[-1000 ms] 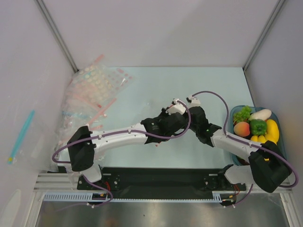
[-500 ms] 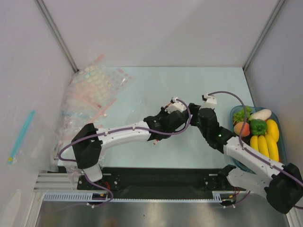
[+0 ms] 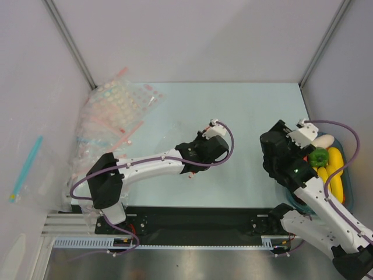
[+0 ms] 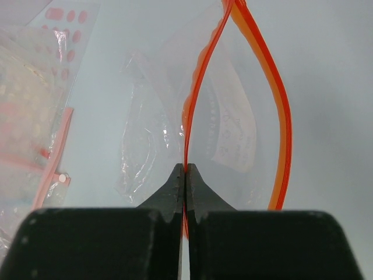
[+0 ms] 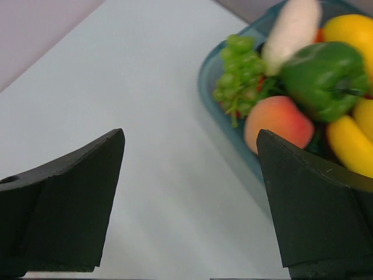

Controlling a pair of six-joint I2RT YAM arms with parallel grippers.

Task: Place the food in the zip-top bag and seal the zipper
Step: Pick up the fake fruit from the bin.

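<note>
The zip-top bag (image 4: 233, 134) lies clear on the table with its mouth held open. The red-orange zipper (image 4: 280, 116) bows into two lips. My left gripper (image 4: 185, 170) is shut on the left lip; in the top view it (image 3: 201, 153) sits mid-table, with the bag barely showing there. My right gripper (image 5: 191, 134) is open and empty over bare table just left of the tray; the top view also shows it (image 3: 278, 153). The food lies in the tray: an orange ball (image 5: 278, 122), a green pepper (image 5: 323, 73), a white radish (image 5: 291, 26) and a green bunch (image 5: 239, 64).
The teal tray (image 5: 215, 111) stands at the right table edge (image 3: 345, 175), with yellow bananas (image 5: 349, 146) in it. A heap of dotted clear bags with pink strips (image 3: 113, 111) fills the far left corner and shows in the left wrist view (image 4: 35, 99). Walls close three sides.
My right arm has drawn back from beside the left gripper and swung right to the tray's edge. My left gripper has stayed put, holding the zipper lip.
</note>
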